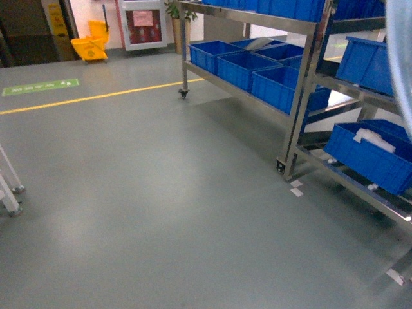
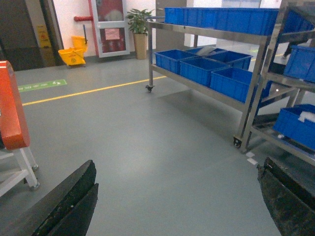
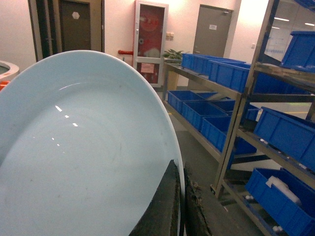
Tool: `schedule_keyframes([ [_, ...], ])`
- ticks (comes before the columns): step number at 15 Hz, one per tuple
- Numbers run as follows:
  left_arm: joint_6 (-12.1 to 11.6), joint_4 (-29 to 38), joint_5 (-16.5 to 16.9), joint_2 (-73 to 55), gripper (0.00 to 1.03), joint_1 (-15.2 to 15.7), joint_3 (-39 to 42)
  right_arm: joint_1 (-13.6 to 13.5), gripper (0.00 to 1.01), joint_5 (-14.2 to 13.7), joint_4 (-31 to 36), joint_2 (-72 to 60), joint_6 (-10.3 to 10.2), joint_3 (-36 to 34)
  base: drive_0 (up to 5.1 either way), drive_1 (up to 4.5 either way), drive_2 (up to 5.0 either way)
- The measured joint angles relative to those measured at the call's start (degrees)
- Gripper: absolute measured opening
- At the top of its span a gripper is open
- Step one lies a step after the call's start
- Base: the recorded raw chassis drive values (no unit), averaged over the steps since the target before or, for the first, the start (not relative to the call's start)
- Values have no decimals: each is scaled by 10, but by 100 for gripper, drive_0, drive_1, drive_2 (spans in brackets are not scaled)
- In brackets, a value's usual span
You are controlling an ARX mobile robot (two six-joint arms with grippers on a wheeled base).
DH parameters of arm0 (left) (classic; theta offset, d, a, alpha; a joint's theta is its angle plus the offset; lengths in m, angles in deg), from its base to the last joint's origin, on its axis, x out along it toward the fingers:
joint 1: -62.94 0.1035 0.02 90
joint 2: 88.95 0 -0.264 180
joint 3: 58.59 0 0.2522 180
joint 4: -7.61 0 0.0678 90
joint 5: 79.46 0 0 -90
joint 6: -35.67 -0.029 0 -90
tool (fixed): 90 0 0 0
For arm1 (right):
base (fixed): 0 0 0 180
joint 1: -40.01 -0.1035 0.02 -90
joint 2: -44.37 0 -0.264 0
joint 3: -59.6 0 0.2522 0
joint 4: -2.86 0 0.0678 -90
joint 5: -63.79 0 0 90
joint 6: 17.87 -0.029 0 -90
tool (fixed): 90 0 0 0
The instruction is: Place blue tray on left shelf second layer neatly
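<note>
Glossy smooth pale plastic blue tray, shiny stainless-steel shelf, matt plastic blue crates, satin grey floor

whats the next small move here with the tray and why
Probably turn the base right, toward the steel shelf, keeping the right gripper shut on the blue tray. Open grey floor lies between the robot and the rack, whose tiers hold blue crates, so it looks too far to place yet. The left gripper is open and empty.
</note>
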Motion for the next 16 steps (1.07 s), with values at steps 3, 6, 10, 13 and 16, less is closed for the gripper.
schedule_keyframes([
  [3,0,0,-1,0,98,0,0,0,2,0,1,0,1,0,0,0,0],
  [6,0,-1,-1,0,98,0,0,0,2,0,-1,0,1,0,0,0,0],
  [10,0,-1,0,0,98,1,0,0,2,0,0,0,1,0,-134,-134,-134],
  [13,0,-1,-1,0,98,0,0,0,2,0,-1,0,1,0,-167,-167,-167],
  [16,0,-1,-1,0,98,0,0,0,2,0,0,0,1,0,-165,-165,-165],
])
